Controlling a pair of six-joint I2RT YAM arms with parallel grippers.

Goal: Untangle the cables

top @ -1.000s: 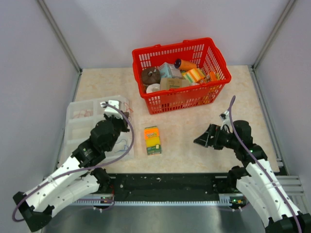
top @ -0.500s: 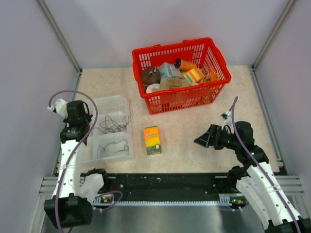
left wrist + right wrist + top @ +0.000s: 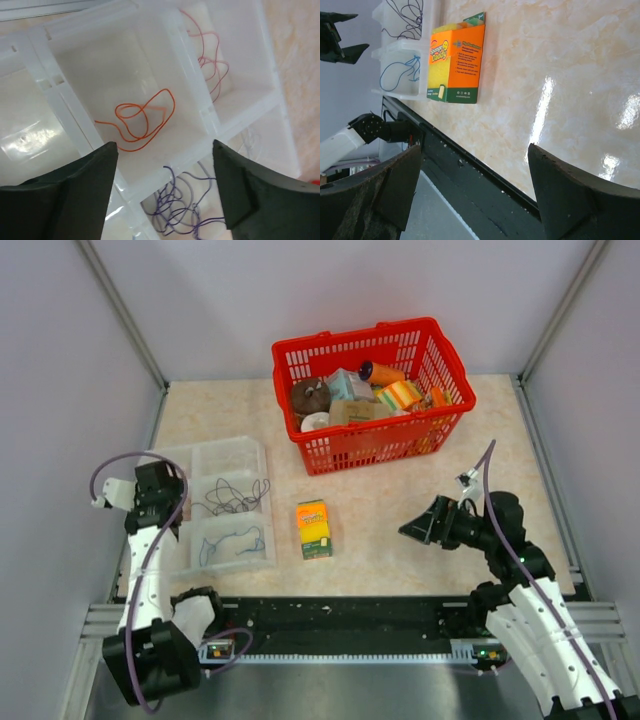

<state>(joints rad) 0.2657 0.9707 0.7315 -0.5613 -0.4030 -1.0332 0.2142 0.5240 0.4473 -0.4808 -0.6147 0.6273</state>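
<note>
The cables lie apart in a clear compartment tray (image 3: pixel 270 530) at the left. In the top view a dark cable (image 3: pixel 232 498) fills one cell and a blue cable (image 3: pixel 232 540) the cell nearer me. The left wrist view shows an orange cable (image 3: pixel 141 120) alone in a cell, a pink cable (image 3: pixel 210 65) in the cell beyond, and a purple-dark cable (image 3: pixel 185 210) below. My left gripper (image 3: pixel 160 490) (image 3: pixel 164 145) hangs open over the tray's left side, holding nothing. My right gripper (image 3: pixel 415 530) (image 3: pixel 474 147) is open and empty above the table's near right.
An orange-and-green sponge box (image 3: pixel 314 528) (image 3: pixel 455 62) lies between the tray and my right gripper. A red basket (image 3: pixel 350 335) full of groceries stands at the back. A black rail (image 3: pixel 340 615) runs along the near edge. Grey walls close in both sides.
My left arm has swung back from the tray's far side to its left edge, and its jaws now stand open. The right arm has barely moved.
</note>
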